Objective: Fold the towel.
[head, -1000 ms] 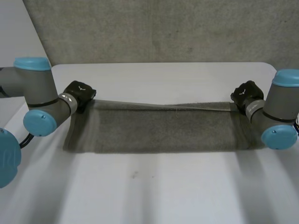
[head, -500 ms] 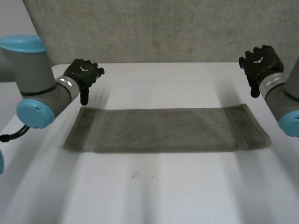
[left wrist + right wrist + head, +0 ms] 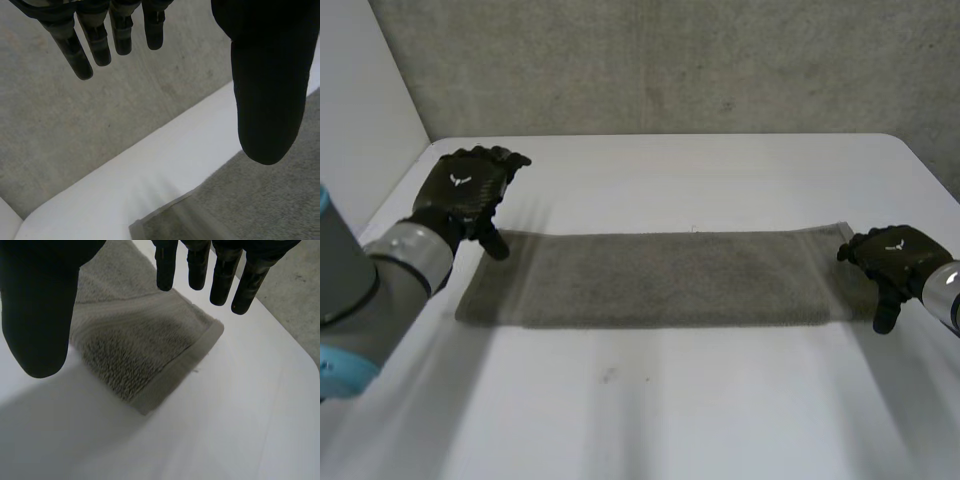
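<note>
On the white bench [image 3: 650,400], in the head view, the grey towel [image 3: 660,278] lies flat as a long narrow strip. It runs crosswise between the two arms, with its long edges parallel to the bench's near edge. A grey wall [image 3: 670,60] rises behind the bench.

The left hand [image 3: 463,192] is poised over the far corner of the towel's left end. Its fingers are loosely spread and its thumb points down toward the cloth. In the left wrist view the fingers [image 3: 82,52] hang straight and well apart from the thumb, with nothing between them. Towel pile and one corner of the cloth lie below the thumb.

The right hand [image 3: 897,258] is poised over the towel's right end and hides part of that short edge. In the right wrist view its fingers [image 3: 220,277] are straight and set wide from the thumb, gripping nothing. The towel's hemmed short end lies under the palm, one corner near the fingertips, with bare bench beyond it.
</note>
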